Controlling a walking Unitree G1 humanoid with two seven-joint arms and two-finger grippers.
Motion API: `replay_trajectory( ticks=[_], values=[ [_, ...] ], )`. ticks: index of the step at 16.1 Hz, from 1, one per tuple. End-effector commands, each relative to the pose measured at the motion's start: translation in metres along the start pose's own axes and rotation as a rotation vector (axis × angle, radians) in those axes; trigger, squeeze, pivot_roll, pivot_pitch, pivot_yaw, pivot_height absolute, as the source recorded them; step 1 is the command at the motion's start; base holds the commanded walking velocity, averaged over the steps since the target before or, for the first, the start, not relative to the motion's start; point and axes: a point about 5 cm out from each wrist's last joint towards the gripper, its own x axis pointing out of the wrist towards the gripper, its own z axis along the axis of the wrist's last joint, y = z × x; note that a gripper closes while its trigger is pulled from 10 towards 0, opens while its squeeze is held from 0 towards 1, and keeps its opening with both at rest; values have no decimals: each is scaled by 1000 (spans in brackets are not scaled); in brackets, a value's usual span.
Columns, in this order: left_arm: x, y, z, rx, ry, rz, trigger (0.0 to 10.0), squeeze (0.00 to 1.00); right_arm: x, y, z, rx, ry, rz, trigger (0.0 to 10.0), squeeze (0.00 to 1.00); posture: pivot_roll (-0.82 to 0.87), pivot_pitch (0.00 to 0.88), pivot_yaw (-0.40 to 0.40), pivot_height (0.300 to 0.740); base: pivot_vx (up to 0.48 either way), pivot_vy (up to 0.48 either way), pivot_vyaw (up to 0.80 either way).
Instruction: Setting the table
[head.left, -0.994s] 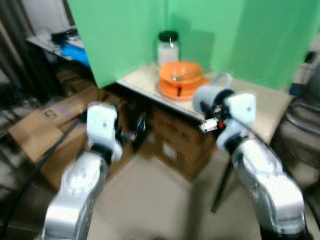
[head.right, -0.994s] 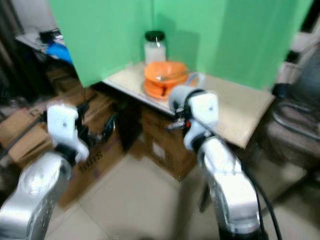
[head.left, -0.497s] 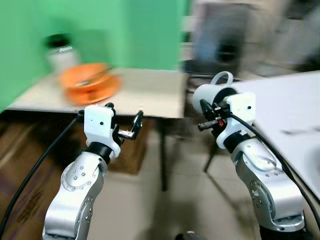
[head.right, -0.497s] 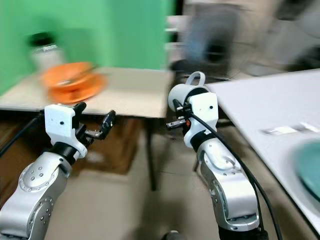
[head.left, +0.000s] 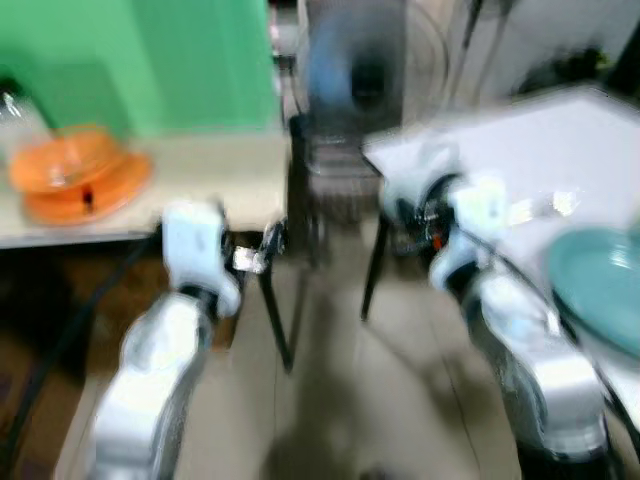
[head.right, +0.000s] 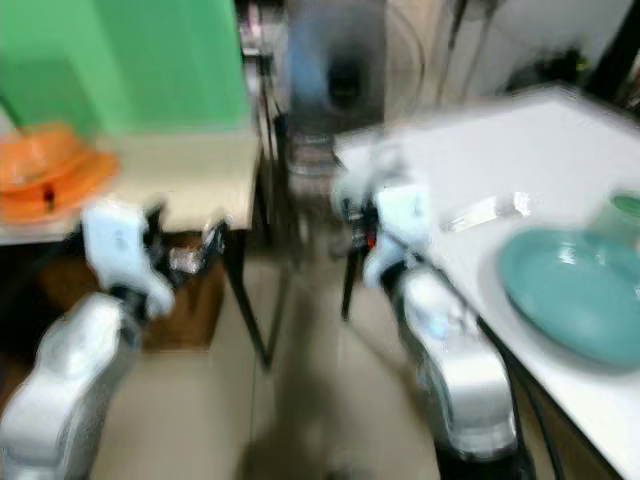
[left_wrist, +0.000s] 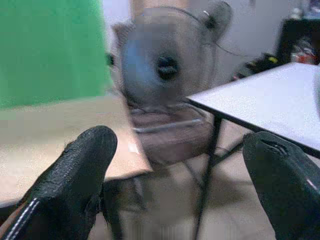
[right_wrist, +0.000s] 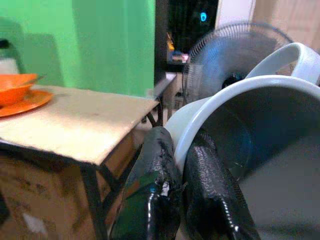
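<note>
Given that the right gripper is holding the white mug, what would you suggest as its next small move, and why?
Probably carry the mug on toward the white table and slow beside the teal plate. The right gripper pinches the mug's rim, one finger inside and one outside, and the plate already lies on that table. The left gripper is open and holds nothing. The head views are blurred, so steady first.

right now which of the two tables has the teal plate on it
The white table on the robot's right; the round teal plate lies near its front edge. The other, a beige wooden table before the green screen, carries the orange dishes.
</note>
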Motion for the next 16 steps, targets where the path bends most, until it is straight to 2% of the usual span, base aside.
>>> replay_trajectory(
  ticks=[1,5,12,16],
  values=[
    [0,3,6,13,-16,3,10000,0,0,0,9,-7,-39,2,10000,0,-103,0,24,740,0,0,-800],
    [0,8,6,27,-18,36,10000,0,0,1,8,-7,-38,1,10000,0,-100,0,24,740,0,0,-800],
    [-5,12,2,-21,1,83,10000,0,-1,1,7,-8,-40,1,10000,0,-95,0,24,740,0,0,-800],
    [-7,14,3,-8,-16,101,10000,0,-2,1,7,-2,-38,2,10000,0,-93,0,20,740,0,0,-800]
  ],
)
